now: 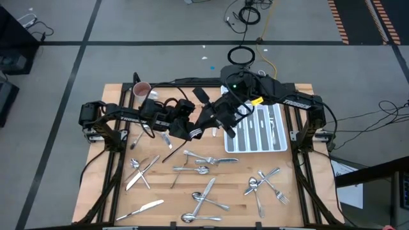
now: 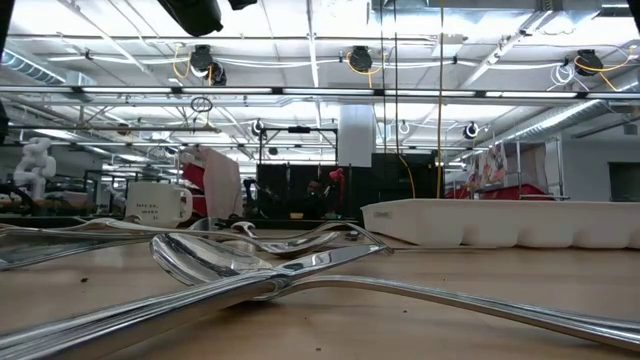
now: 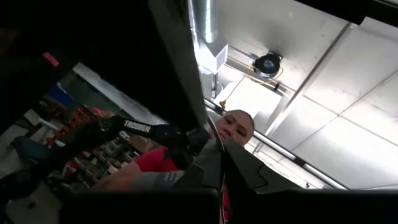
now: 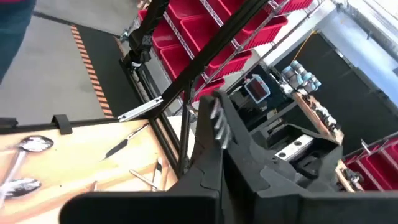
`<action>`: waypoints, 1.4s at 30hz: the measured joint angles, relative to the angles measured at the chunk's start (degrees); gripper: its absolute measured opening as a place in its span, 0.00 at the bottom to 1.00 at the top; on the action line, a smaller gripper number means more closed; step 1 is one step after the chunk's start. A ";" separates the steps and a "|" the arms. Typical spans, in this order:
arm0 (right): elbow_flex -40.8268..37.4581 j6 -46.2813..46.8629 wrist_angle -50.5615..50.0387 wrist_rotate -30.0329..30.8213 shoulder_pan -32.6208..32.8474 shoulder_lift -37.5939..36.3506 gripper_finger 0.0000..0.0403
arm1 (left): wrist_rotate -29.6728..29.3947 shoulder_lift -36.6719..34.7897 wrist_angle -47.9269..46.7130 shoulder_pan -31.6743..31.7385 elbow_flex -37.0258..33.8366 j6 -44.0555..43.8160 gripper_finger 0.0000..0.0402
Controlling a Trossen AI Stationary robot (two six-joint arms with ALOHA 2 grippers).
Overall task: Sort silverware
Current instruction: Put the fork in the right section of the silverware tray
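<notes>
Above the table centre, the left gripper [image 1: 192, 131] and right gripper [image 1: 214, 118] meet, both pressed together on one fork [image 4: 214, 121], evidently a handover for reorientation. Most silverware [image 1: 204, 169] lies scattered beside the tray [image 1: 281, 145].

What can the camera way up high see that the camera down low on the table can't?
Only the high view shows both arms meeting above the table, the left gripper and right gripper shut and close together, plus the pieces already lying in the tray's slots and the grey floor around the table.

Only the low view shows the room beyond: ceiling lights, shelves, and one spoon looming close up.

Both show the scattered silverware, the white tray and the mug.
</notes>
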 joint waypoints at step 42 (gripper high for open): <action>0.02 0.47 0.72 -0.20 1.10 -1.02 0.26 | -1.22 -0.02 0.04 0.07 0.00 2.04 0.02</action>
